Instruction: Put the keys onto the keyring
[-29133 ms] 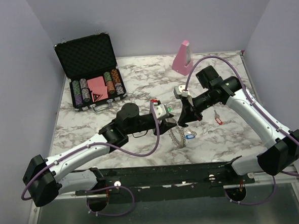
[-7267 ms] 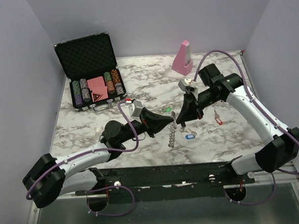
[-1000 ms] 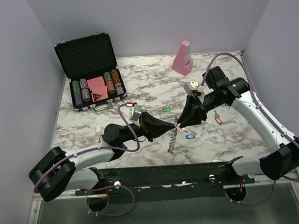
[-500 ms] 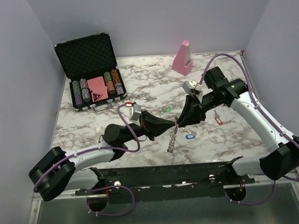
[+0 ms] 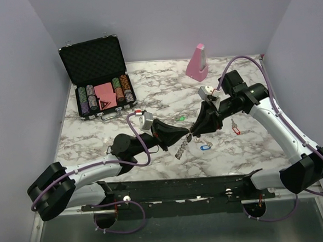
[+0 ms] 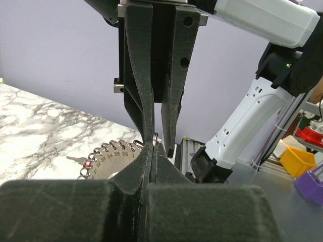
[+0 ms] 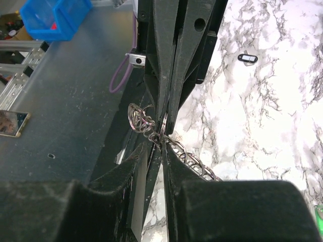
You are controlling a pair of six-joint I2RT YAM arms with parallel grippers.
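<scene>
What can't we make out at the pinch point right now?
- Top external: the contact between left claw and right claw is too small, and the claw tips cover it.
- Right wrist: whether the right claw holds anything; both claws overlap at the pinch.
- Left wrist: most of the keyring, hidden behind the left claw's fingers.

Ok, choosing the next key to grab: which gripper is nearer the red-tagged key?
Right. The right gripper sits just beside the red-tagged key; the left gripper is farther off beyond it, holding the keyring.
</scene>
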